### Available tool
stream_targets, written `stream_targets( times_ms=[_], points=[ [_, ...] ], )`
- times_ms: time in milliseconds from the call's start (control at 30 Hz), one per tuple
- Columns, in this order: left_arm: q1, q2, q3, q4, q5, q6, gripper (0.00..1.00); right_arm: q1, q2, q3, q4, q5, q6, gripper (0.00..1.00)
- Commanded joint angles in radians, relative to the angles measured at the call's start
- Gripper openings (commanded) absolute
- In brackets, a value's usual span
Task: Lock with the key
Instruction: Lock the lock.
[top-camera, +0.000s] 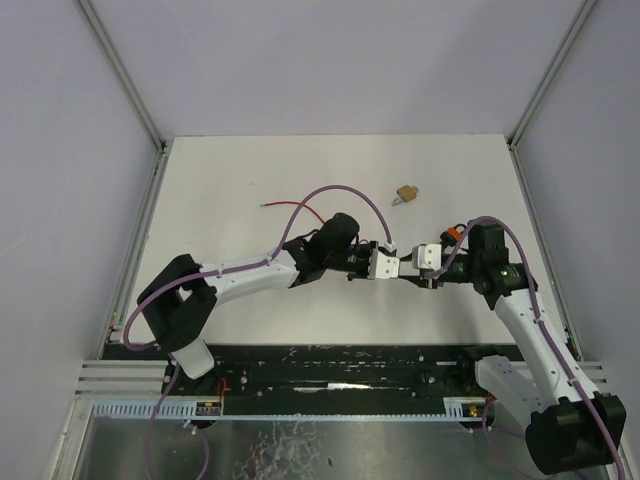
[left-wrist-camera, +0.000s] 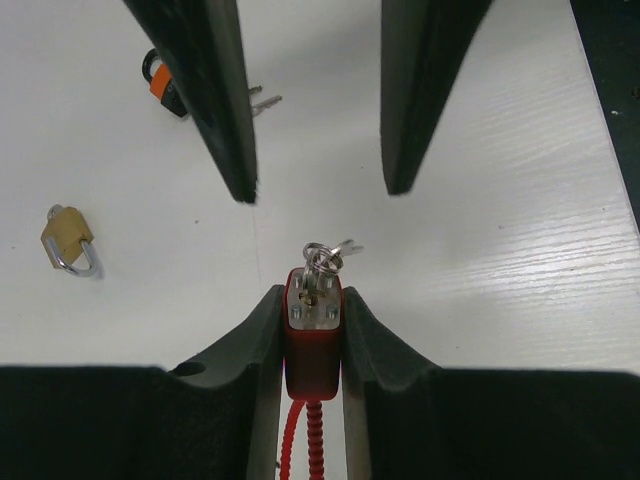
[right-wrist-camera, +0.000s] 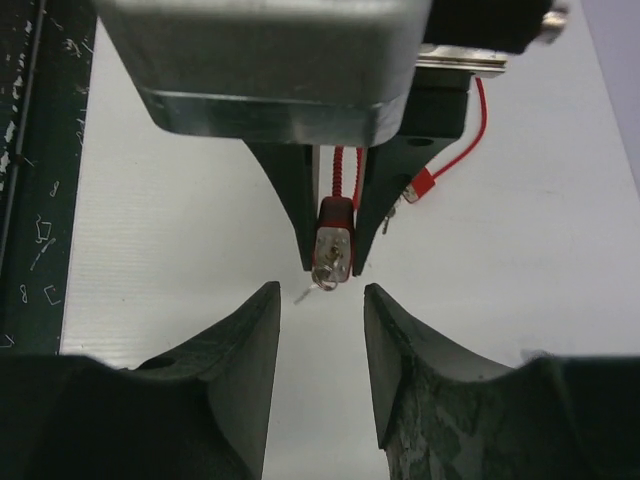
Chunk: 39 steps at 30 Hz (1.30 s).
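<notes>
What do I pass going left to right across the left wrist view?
In order: brass padlock → orange-and-black padlock → red lock, clamped in the left jaws.

Red padlock (left-wrist-camera: 312, 345), held level, ringed silver key (left-wrist-camera: 322, 262) in its keyhole.

Bright, even light fell from overhead; the white table (top-camera: 220, 170) carried only soft shadows, everything fairly sharp.
</notes>
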Motion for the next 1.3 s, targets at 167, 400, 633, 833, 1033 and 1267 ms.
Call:
stream_targets(
  times_ms=[167, 400, 633, 833, 1033, 1267],
  points=[
    [-0.001, -0.025, 0.010, 0.091, 0.046, -0.024, 0.00, 0.007, 0.046, -0.090, 0.309, -0.141, 0.197, 0.42],
    [-0.002, -0.022, 0.017, 0.083, 0.050, -0.029, 0.00, 0.024, 0.084, -0.098, 0.359, -0.060, 0.265, 0.36],
    [-0.002, -0.019, 0.021, 0.075, 0.051, -0.029, 0.00, 0.069, 0.112, -0.085, 0.290, -0.017, 0.183, 0.29],
    [0.000, -0.018, 0.030, 0.061, 0.067, -0.029, 0.00, 0.099, 0.119, -0.062, 0.245, 0.047, 0.103, 0.12],
    [-0.002, 0.003, 0.066, 0.005, 0.099, -0.025, 0.02, 0.104, 0.115, -0.034, 0.182, 0.057, 0.037, 0.00],
    [0.033, -0.055, 0.005, 0.125, 0.143, -0.130, 0.43, 0.102, 0.106, 0.037, 0.207, 0.091, 0.312, 0.00]
  ],
)
